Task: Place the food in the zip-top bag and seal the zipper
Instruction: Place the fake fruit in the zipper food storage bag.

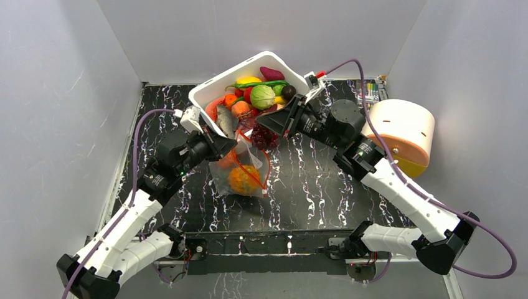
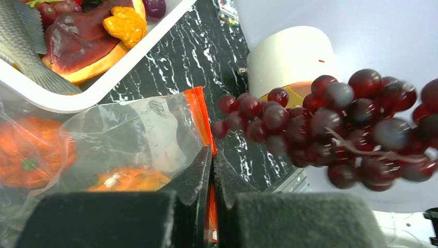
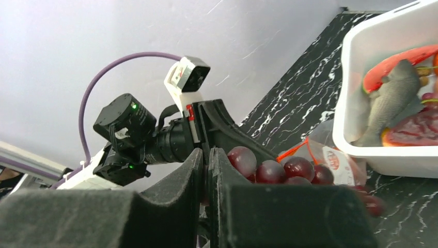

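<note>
On the black marbled table [image 1: 311, 180], the left fingers [image 1: 225, 145] are clamped flat together on the mouth edge of the zip-top bag [image 1: 247, 167], with the red-orange zipper [image 2: 199, 113] running up from between their pads. The clear pouch stretches away from that grip toward the near side of the table, and two orange fruits [image 1: 241, 179] already lie inside it. Just beyond the bag's raised mouth, a bunch of dark purple grapes [image 1: 264, 138] hangs in the air from the right fingers [image 1: 266, 124], which are closed tight on it. The fruit bulges out just past their tips and dangles below them. From the left wrist the bunch appears beside the zipper edge, outside the bag; whether it touches the plastic cannot be told. Behind both sits a white tub [image 1: 205, 93] heaped with toy food. A cream-and-orange drum [image 1: 405, 124] stands at far right.
</note>
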{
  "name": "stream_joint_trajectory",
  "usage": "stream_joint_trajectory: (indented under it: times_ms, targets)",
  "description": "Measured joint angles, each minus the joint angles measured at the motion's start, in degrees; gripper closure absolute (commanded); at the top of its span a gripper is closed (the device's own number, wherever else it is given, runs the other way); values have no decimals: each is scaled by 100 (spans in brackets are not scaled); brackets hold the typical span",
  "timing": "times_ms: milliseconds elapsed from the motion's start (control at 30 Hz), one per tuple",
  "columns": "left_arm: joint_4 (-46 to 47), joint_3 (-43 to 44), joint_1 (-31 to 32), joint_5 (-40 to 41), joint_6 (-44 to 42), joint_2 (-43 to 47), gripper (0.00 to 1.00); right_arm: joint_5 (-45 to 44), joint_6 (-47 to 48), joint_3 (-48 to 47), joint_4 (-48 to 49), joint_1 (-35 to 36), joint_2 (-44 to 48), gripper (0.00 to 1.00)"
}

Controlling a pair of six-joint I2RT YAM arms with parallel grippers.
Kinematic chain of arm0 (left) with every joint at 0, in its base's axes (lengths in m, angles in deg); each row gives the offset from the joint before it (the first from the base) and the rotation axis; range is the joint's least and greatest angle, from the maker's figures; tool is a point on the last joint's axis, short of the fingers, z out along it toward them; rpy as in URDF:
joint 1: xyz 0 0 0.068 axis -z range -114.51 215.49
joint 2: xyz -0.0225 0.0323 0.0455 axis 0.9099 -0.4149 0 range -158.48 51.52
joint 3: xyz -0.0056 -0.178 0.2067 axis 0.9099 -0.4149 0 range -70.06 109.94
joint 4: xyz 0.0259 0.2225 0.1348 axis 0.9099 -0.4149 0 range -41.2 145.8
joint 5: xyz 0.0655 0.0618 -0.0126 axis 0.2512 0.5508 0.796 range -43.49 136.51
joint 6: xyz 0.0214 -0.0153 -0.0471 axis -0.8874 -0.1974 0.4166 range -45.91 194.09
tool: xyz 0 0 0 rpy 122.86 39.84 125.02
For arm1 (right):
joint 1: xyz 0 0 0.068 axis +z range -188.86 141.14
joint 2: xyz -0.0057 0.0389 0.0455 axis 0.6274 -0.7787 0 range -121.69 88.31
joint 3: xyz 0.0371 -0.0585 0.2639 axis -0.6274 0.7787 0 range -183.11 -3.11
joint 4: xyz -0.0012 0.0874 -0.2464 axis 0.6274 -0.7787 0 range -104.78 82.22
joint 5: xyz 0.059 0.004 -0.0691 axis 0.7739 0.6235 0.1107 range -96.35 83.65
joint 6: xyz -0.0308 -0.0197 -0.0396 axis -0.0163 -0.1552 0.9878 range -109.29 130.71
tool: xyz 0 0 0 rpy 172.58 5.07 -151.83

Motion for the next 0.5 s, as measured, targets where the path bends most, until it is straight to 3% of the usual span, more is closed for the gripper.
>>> stream_joint_trajectory:
  times_ms: [233, 500]
  targets:
    - [164, -15, 0, -63, 470, 223, 100, -114, -455, 577, 868, 376, -251, 100]
    - [240, -68, 0, -13, 667, 363, 100, -168, -573, 671, 1003, 645, -509, 100]
